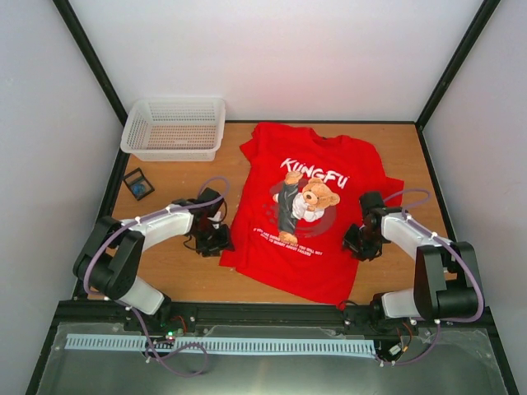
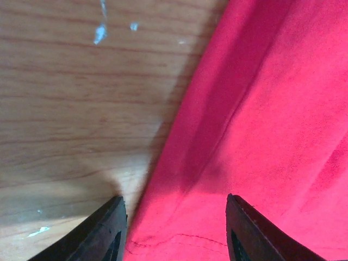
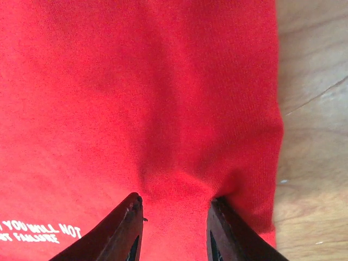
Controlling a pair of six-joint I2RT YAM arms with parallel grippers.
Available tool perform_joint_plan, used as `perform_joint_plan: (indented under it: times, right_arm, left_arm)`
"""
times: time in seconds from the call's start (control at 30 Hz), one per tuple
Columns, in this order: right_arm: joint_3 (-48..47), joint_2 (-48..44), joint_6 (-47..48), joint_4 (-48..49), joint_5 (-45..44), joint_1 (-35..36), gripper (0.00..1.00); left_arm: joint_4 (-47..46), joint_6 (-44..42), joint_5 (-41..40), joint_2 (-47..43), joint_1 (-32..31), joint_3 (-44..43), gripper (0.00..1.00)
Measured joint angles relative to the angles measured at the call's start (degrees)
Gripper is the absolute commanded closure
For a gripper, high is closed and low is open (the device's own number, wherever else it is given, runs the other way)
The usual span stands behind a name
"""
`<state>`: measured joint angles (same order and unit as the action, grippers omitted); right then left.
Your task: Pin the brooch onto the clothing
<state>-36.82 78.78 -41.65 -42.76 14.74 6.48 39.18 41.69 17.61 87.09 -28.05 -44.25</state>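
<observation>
1. Left hand (image 1: 212,239), fingers apart, straddles the left edge of the T-shirt (image 1: 313,206) on the worktop (image 1: 173,271); right hand (image 1: 361,245), also released, presses the right edge, puckering the cloth
2. The brooch (image 1: 138,189) lies well apart in a dark holder (image 1: 131,175) near the basket (image 1: 173,101); best to smooth the shirt flat gently before fetching it

T-shirt (image 1: 311,206): red, spread flat, print up | brooch (image 1: 138,188): dark-blue, well left of it

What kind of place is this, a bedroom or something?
Most likely a robot test booth, not a home: a wooden table boxed in by plain white walls, the left arm and right arm bolted at its near edge, and a red T-shirt laid out on it.
</observation>
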Motion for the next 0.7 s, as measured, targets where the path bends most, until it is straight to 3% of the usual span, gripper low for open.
perform_joint_plan:
  times: [0.1, 0.3, 0.7]
  right_arm:
    - [-0.4, 0.2, -0.3, 0.3, -2.1, 0.0, 0.68]
    - [-1.1, 0.9, -0.2, 0.7, -5.4, -0.2, 0.69]
    - [-3.5, 3.4, 2.9, 1.2, -10.1, -8.7, 0.71]
  left_arm:
    - [-1.0, 0.9, 1.6, 0.4, 0.0, 0.3, 0.56]
    - [-3.7, 2.5, 4.5, 2.4, 0.0, 0.4, 0.99]
    - [0.4, 8.4, -2.6, -4.4, -0.1, 4.4, 0.99]
